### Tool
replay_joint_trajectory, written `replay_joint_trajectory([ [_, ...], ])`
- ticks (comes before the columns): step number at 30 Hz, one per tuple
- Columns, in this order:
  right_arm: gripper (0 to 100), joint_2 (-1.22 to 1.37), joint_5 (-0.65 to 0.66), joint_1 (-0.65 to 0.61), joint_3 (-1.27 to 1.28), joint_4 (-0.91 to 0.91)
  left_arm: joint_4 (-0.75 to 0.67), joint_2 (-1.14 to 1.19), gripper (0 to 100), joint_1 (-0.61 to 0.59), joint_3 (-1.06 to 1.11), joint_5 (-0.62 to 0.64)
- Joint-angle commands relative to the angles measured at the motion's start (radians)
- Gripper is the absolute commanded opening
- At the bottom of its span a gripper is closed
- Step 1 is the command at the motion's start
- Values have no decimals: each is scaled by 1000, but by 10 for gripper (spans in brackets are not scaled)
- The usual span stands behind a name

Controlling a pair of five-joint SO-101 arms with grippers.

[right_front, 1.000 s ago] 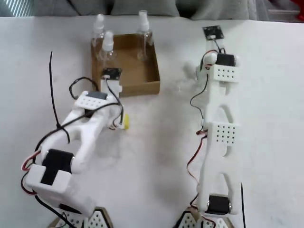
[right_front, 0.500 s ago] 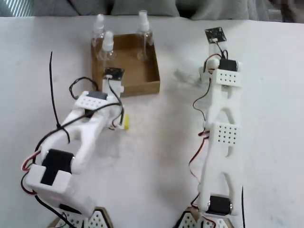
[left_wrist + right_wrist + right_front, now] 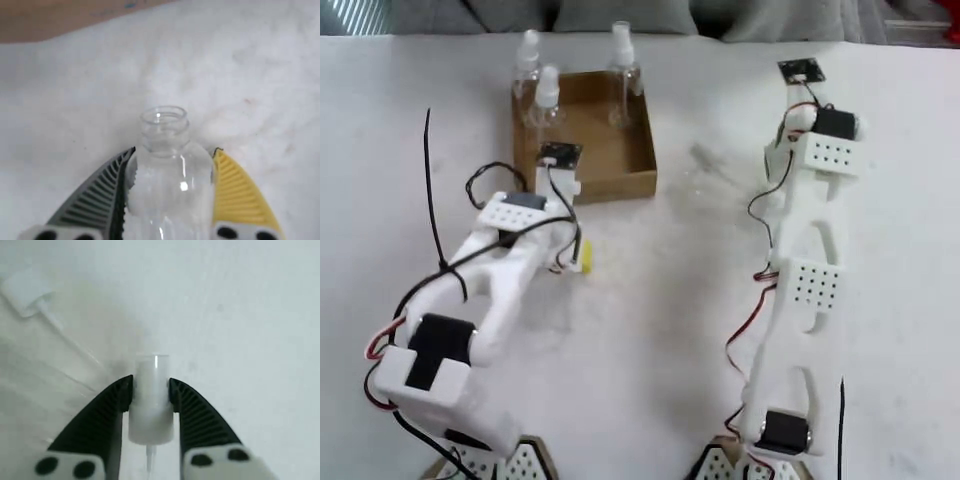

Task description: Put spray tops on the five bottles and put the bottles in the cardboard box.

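My left gripper (image 3: 173,151) is shut on a clear bottle (image 3: 167,185) with a bare open neck, held just in front of the cardboard box (image 3: 75,20). In the high view this arm's yellow finger (image 3: 585,257) shows near the box's (image 3: 620,170) front wall, and the arm covers the bottle. My right gripper (image 3: 150,381) is shut on a white spray top (image 3: 150,410) above the white table. Three bottles with spray tops (image 3: 548,98) stand at the box's back. Another spray top (image 3: 705,160) with its tube lies on the table between box and right arm.
The right arm (image 3: 810,280) stretches up the table's right side, its wrist camera board (image 3: 801,70) near the far edge. A black cable (image 3: 433,190) loops left of the left arm. Bare white table lies between the two arms.
The right arm has swung to the right with its spray top, uncovering the loose spray top on the table. The left arm has kept still.
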Motion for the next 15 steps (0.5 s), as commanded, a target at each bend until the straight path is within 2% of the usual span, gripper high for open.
replay_joint_trajectory([
  [1,20,-153,0,35,-11,50,-26,-41,120,5,-6,-20],
  [7,20,-283,-117,108,23,54,-26,-58,120,4,3,-21],
  [9,20,-343,-117,119,98,54,-40,-91,120,4,34,-23],
  [15,20,-605,-115,108,457,50,-209,-263,123,10,224,-23],
])
